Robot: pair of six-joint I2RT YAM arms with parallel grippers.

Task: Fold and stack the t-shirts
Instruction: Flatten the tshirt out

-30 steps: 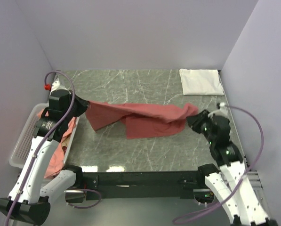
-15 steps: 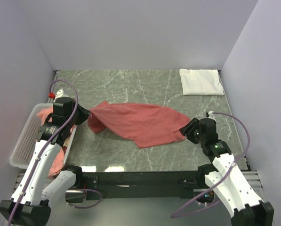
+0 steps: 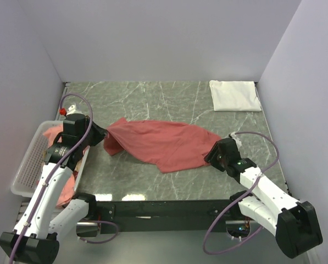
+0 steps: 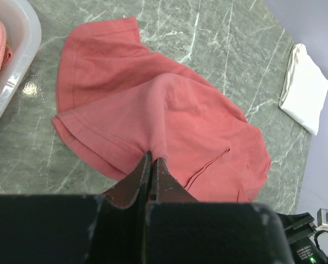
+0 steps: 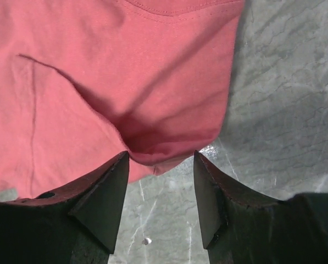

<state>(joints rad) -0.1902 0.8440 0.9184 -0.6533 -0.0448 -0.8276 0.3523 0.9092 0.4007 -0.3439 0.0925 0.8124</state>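
From above, shows a red shirt (image 3: 161,144) lying rumpled across the middle of the counter (image 3: 153,99), with the left jaws at its left end and the right jaws at its right end. Shows also a folded white shirt (image 3: 235,95) in the far right corner, well apart, and a basket (image 3: 27,168) at the left edge holding more red cloth (image 3: 68,186). From the left wrist, shows the left jaws pressed together, pinching a raised fold of the red shirt (image 4: 169,121), with the basket's corner (image 4: 21,38) at upper left and the white shirt (image 4: 305,88) far right. From the right wrist, shows the right jaws spread, gripping nothing, with the edge of the red shirt (image 5: 125,71) lying just between their tips and bare counter (image 5: 284,93) to the right.
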